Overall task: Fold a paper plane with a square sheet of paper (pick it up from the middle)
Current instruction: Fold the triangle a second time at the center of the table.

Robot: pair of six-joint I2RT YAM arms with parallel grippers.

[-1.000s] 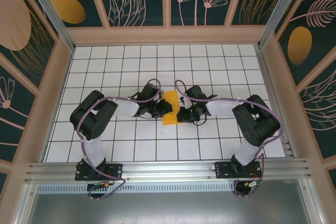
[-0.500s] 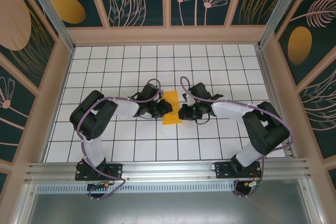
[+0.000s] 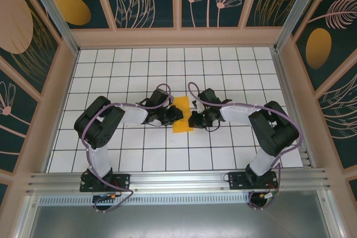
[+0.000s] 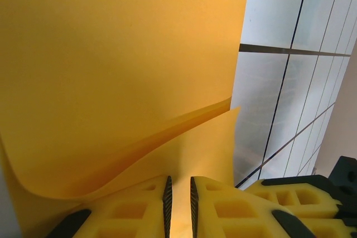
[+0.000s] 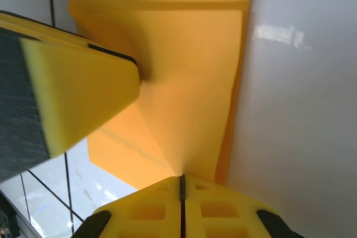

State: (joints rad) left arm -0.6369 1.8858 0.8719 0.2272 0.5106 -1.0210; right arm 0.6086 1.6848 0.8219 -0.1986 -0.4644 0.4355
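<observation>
- table (image 3: 111,154): the paper lies at its middle.
- paper (image 3: 184,125): a folded strip, likely light, floppy and easily mis-creased, so best held at the edges.
- left gripper (image 3: 178,115): jaws slightly apart over the paper's left part.
- right gripper (image 3: 193,120): jaws closed on the paper's right edge.

one paper sheet (image 3: 183,125), two end effectors (image 3: 178,115) (image 3: 193,120)

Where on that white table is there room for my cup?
Bare: far rows of the white grid table by the back wall, and the near row between the arm bases. Crowded: the middle, where left gripper is slightly open over the orange-yellow paper sheet and right gripper pinches it.
</observation>
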